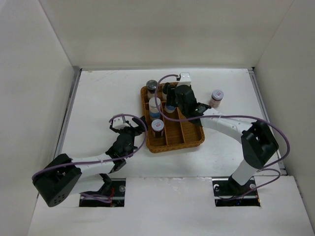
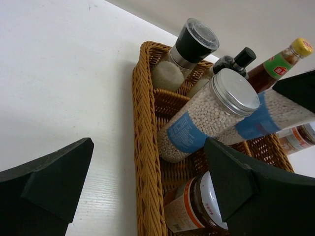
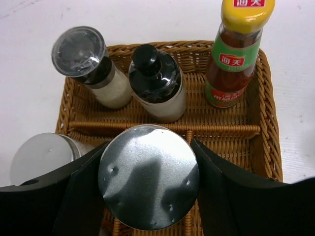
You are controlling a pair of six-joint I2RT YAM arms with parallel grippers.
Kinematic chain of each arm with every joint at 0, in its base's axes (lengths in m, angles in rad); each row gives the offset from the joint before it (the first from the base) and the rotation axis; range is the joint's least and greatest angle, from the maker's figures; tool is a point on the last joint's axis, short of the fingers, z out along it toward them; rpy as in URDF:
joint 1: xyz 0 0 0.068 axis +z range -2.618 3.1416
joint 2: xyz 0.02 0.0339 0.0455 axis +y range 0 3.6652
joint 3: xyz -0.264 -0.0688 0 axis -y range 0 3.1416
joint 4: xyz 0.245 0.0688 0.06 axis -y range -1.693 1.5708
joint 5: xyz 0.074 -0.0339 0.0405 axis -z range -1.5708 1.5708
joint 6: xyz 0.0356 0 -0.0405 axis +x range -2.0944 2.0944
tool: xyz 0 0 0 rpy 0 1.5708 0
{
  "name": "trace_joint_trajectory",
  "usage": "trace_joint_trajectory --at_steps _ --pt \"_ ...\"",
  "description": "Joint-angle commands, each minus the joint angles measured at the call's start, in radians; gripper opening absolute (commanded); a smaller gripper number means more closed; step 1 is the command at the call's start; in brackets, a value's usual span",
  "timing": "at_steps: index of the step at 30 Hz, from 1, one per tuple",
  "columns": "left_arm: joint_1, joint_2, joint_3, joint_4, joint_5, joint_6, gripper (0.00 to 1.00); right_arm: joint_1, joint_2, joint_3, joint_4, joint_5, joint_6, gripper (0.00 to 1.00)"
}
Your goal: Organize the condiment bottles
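Viewing from above: the wicker tray [image 1: 172, 146] sits mid-table toward the far edge, and a lone jar [image 1: 216, 97] stands right of it. My left gripper [image 1: 129, 129] is spread beside the tray's left rim, holding nothing.

Left wrist: a blue-labelled jar [image 2: 206, 118] sits in the tray, ahead of the parted fingers [image 2: 54, 182].

Right wrist: my right gripper [image 3: 147, 152] clamps a grey-lidded jar [image 3: 147, 189] over the tray. The sauce bottle [image 3: 236, 59] is beyond it.

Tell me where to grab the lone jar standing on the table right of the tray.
Probably grip the jar high on its round body, coming straight down from above: it stands upright, apart from the wicker tray, with nothing beside it.
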Motion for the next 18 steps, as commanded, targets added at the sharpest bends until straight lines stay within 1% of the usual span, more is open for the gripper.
trace_joint_trajectory --at_steps 1,5,8,10,12,14,15,18 --pt "0.007 -0.01 0.012 0.049 0.02 -0.016 1.0 -0.001 0.018 0.081 0.16 0.009 0.011 0.42" --pt "0.009 -0.003 0.015 0.049 0.028 -0.02 1.0 -0.001 0.103 0.087 0.164 0.013 0.006 0.43" --pt "0.01 -0.01 0.014 0.049 0.028 -0.021 1.0 0.005 0.144 0.092 0.158 0.01 0.012 0.46" --pt "0.012 -0.01 0.012 0.049 0.028 -0.023 1.0 0.009 0.155 0.093 0.146 0.016 0.014 0.5" --pt "0.013 -0.003 0.014 0.049 0.028 -0.023 1.0 0.011 0.155 0.098 0.134 0.018 0.017 0.59" --pt "0.012 -0.009 0.014 0.049 0.029 -0.024 1.0 0.011 0.123 0.098 0.12 0.029 0.017 0.74" --pt "0.012 -0.013 0.012 0.049 0.031 -0.024 1.0 0.011 0.092 0.09 0.114 0.042 0.012 0.8" --pt "0.013 -0.012 0.011 0.049 0.031 -0.024 1.0 0.005 -0.027 0.045 0.105 0.065 0.018 0.86"
